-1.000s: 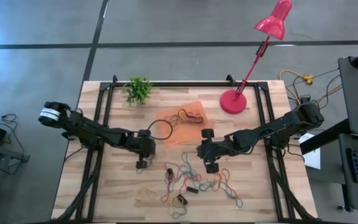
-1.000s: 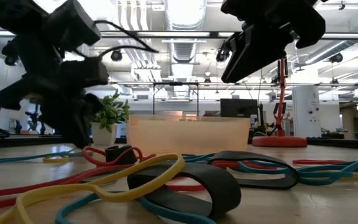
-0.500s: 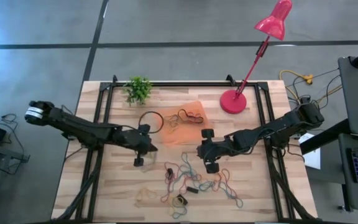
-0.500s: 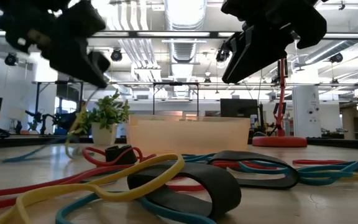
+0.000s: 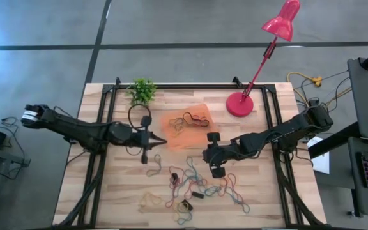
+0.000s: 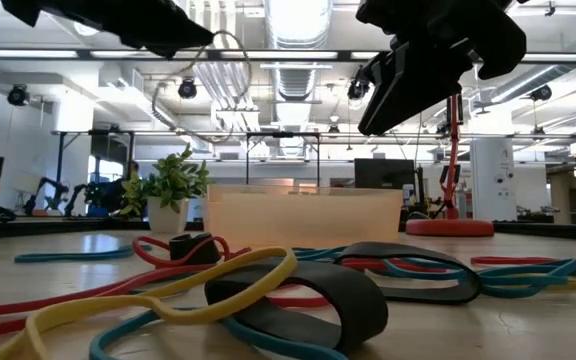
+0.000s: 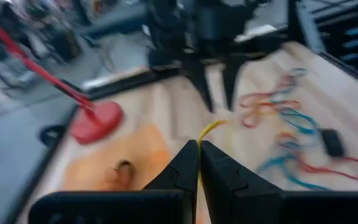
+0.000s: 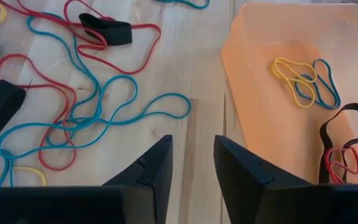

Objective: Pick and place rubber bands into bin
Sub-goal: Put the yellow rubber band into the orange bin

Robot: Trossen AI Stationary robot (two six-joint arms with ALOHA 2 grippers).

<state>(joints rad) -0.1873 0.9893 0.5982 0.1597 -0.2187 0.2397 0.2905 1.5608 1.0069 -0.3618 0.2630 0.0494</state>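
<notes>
Dangling band [image 5: 136, 115] beside left tool [image 5: 157, 140]

Overhead cam looks down; low cam at tabletop; both share bin [image 5: 185, 124].

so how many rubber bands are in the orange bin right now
4 visible in the bin: a yellow band and a blue band overlapping, a black band beside them, a red band crossing it. Part of the bin is out of view, so more may be hidden.
</notes>
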